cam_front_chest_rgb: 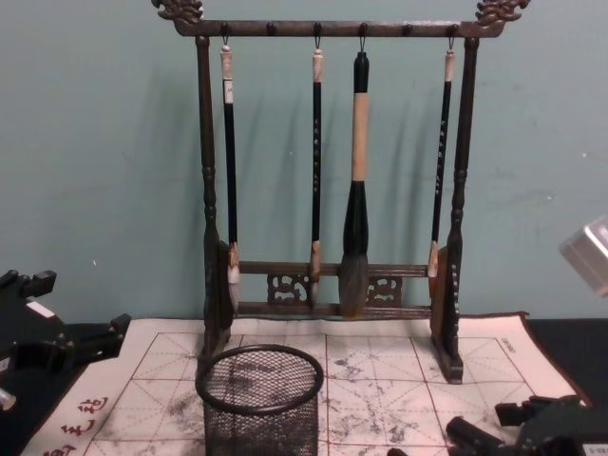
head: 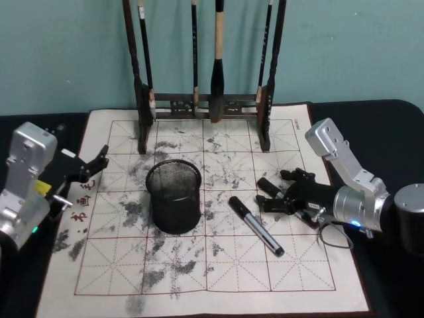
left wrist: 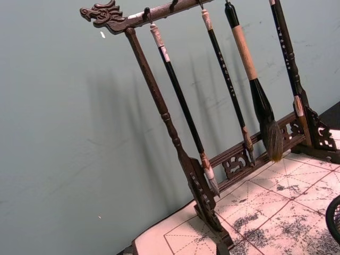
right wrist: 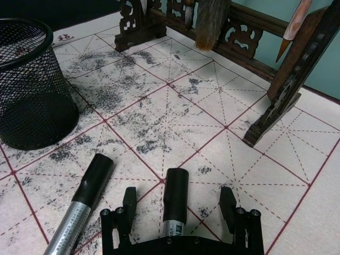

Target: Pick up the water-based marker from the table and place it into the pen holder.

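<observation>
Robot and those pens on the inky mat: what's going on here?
The right hand is low over the mat, fingers open either side of a marker lying flat, not yet gripping it. A second marker lies beside it, nearer the pen holder, which stands upright with nothing in it. The left hand hangs by the mat's left edge.
</observation>
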